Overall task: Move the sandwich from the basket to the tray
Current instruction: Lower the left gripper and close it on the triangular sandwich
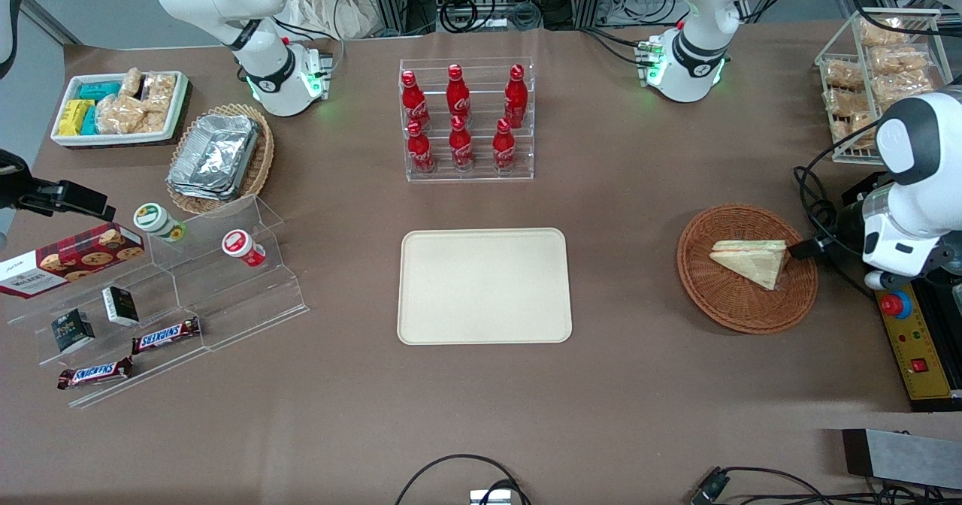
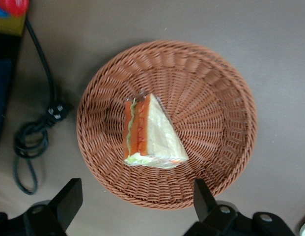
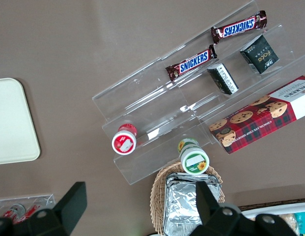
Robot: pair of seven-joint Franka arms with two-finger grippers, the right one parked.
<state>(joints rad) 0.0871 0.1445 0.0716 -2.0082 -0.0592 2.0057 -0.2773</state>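
The sandwich (image 1: 751,261) is a pale triangular wedge with green and orange-red filling along one edge (image 2: 152,135). It lies inside the round reddish-brown wicker basket (image 1: 721,294), toward the working arm's end of the table. My gripper (image 2: 137,199) hangs above the basket's rim (image 2: 142,199), open wide, with nothing between its black fingers (image 2: 69,200). In the front view a dark fingertip of the gripper (image 1: 806,249) shows just beside the sandwich's tip. The cream-beige tray (image 1: 484,285) lies bare at the table's middle.
A rack of red cola bottles (image 1: 466,122) stands farther from the camera than the tray. A control box (image 1: 913,347) and a black cable (image 2: 32,142) lie beside the basket. A wire rack of snack bags (image 1: 875,77) stands at the table's corner.
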